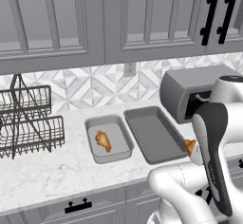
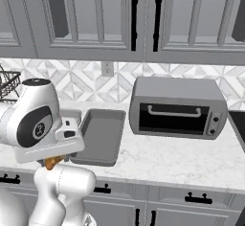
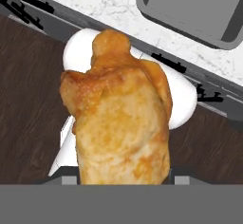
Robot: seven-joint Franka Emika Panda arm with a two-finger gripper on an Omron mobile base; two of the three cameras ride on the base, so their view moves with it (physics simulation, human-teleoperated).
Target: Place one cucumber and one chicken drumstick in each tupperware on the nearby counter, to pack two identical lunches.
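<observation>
Bench (image 1: 57, 175): white marble-look top, faint grey veins, smooth, low sheen. Smaller light-grey rectangular tray (image 1: 124, 154): matt, plastic-like, smooth walls. Larger dark-grey rectangular tray (image 1: 154, 133): same matt finish. Orange-brown drumstick (image 1: 103, 141) in the light tray: rough, mottled skin. Second orange-brown drumstick (image 3: 121, 123), close in the hand view: knobbly, blotchy, slightly glossy crust. Black wire rack (image 1: 28, 123): thin metal rods. Grey toaster oven (image 2: 177, 107): satin casing, dark glossy door. Floor (image 3: 28, 118): dark wood grain.
</observation>
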